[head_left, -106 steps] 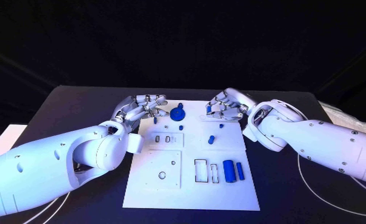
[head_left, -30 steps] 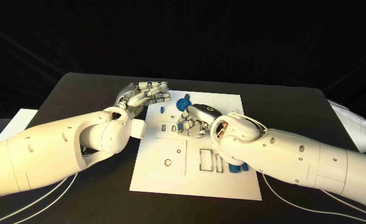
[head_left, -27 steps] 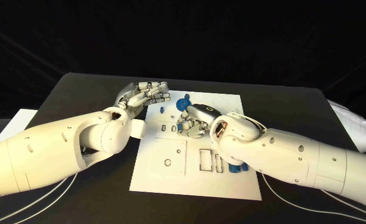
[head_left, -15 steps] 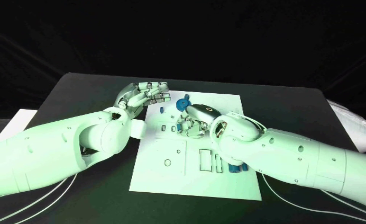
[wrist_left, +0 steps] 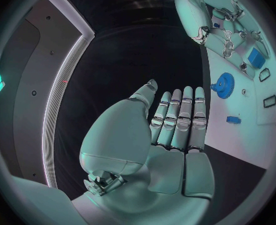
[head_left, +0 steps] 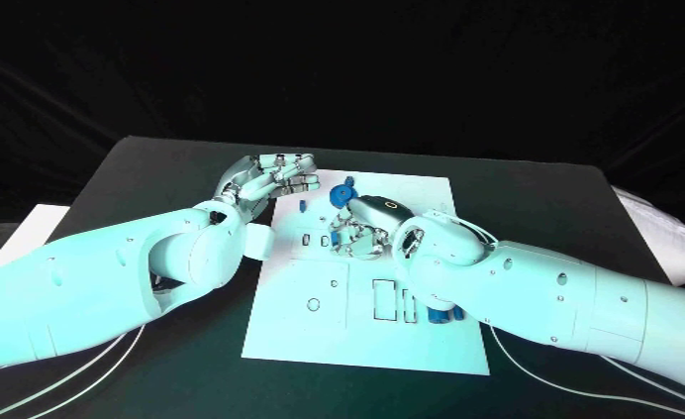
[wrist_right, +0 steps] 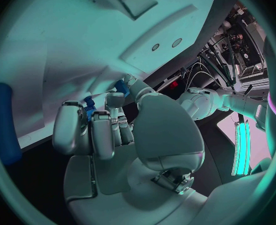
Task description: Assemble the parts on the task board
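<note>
Compared with the picture 3.5 s back, the right silver many-fingered hand [head_left: 360, 232] is now being seen over the middle of the white flat task board [head_left: 429, 191], where it was earlier being held at the board's far right edge; in the last second it is being kept almost in place there. This is being read as the carry finished and an insertion in hand.

In the right wrist view the right hand [wrist_right: 107, 127] is being shown curled, with a small blue peg-like part [wrist_right: 122, 87] pinched at its fingertips [wrist_right: 116, 101] and pressed close to the board's white face; a second bit of blue is being seen between the fingers, and which piece it is cannot be told. Whether the part is seated cannot be told.

The left silver many-fingered hand [head_left: 271, 179] is being held at the board's far left corner, empty, fingers straight and side by side, clearly so in the left wrist view [wrist_left: 175, 130]. A blue round gear-shaped part [head_left: 340, 195] is lying on the board between the two hands, just beyond the right one. A blue long cylinder [head_left: 437, 312] is being left near the board's near right side, beside the right forearm, on the white board.
</note>
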Action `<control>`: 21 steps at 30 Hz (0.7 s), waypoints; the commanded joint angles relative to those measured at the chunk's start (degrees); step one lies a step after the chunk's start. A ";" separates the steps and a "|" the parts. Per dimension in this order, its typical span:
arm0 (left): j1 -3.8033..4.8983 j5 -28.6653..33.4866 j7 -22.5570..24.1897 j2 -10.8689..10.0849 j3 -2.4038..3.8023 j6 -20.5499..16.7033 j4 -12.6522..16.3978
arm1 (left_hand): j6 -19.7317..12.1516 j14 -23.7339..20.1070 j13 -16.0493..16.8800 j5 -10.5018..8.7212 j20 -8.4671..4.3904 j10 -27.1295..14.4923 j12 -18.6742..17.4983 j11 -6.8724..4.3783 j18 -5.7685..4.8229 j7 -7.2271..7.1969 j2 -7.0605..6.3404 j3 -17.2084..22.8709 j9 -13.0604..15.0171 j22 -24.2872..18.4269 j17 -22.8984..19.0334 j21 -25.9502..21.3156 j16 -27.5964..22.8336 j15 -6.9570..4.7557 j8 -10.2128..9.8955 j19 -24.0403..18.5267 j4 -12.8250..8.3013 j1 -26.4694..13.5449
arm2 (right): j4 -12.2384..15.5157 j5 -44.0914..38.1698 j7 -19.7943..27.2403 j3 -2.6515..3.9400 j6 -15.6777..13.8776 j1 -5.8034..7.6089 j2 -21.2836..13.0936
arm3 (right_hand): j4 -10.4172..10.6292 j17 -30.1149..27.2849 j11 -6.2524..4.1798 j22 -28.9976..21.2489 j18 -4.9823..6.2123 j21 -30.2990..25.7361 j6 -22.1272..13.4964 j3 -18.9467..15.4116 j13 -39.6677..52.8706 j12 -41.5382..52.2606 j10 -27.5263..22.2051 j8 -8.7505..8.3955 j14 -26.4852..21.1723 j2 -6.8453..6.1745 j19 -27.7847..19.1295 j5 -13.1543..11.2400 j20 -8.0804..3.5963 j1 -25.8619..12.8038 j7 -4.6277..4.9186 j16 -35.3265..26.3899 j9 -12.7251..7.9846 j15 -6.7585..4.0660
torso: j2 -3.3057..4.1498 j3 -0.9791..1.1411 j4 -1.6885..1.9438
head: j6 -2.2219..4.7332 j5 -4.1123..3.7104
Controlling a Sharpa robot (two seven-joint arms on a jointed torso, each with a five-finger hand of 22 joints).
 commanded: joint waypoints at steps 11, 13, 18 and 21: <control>0.04 -0.08 -0.03 0.29 0.03 0.93 -0.23 | 0.54 8.64 0.04 -0.06 -1.97 1.23 -0.34 -1.00 0.79 0.05 0.04 1.28 -0.03 1.28 0.90 3.07 3.93 -2.10 0.20 5.72 -0.65 -0.91 | 2.46 0.40 3.85 -0.14 -8.42 -0.45 -1.54 | 0.32 3.42 0.80 -1.08 -0.50 -0.91 -3.76 -2.77 -2.05 -1.54 -2.61 -0.10 3.65 -0.96 -0.54 1.11 0.99 0.07 0.85 -0.48 -0.92 1.12 | -0.01 0.11 0.01 | 0.08 -0.03; 0.04 -0.72 -0.60 0.29 0.03 0.63 -0.40 | 1.03 11.57 0.14 -0.07 -3.00 2.25 -0.05 -1.60 0.75 -0.29 -0.12 1.48 0.01 1.90 2.09 4.50 5.96 -3.11 0.36 8.08 -0.73 -1.04 | 3.73 1.26 6.36 0.09 -9.89 -0.46 -2.58 | 0.28 3.54 0.84 -0.96 -0.52 -0.85 -4.05 -2.95 -1.73 -0.95 -2.40 -0.05 3.69 -0.85 -0.47 1.54 1.04 0.36 0.90 -0.42 -0.95 1.16 | -0.05 0.17 -0.05 | 0.14 0.07; 0.08 -4.58 -4.50 -0.01 0.03 1.39 -0.78 | 4.51 26.98 2.12 -0.29 -7.31 12.34 4.40 -5.51 0.80 -3.17 -0.77 1.37 0.49 5.64 10.26 12.29 20.09 -7.52 1.74 19.32 0.24 -2.77 | 7.21 5.99 14.20 1.08 -9.12 0.40 -6.69 | 0.34 2.48 0.88 -1.31 -0.45 -1.02 -4.17 -3.07 -1.39 -0.39 -2.21 0.05 3.46 -0.60 -0.63 1.79 1.08 0.49 0.94 -1.02 -0.95 1.20 | -0.25 0.17 -0.18 | 0.27 0.17; 0.33 -9.34 -9.74 -0.42 0.04 2.45 -0.80 | 7.47 31.11 6.52 0.06 -10.68 18.23 9.93 -8.07 0.10 -6.36 -1.23 1.51 1.01 11.00 46.97 21.66 57.78 -10.88 2.79 27.00 1.85 -4.11 | 9.22 12.10 17.47 1.42 -5.48 2.16 -10.34 | 0.23 1.43 0.92 -1.96 -0.33 -1.41 -4.18 -3.09 -1.49 -0.31 -2.58 0.28 3.14 0.02 -1.05 2.54 1.16 1.06 0.98 -1.70 -0.91 1.26 | -0.55 0.30 -0.28 | 0.14 0.37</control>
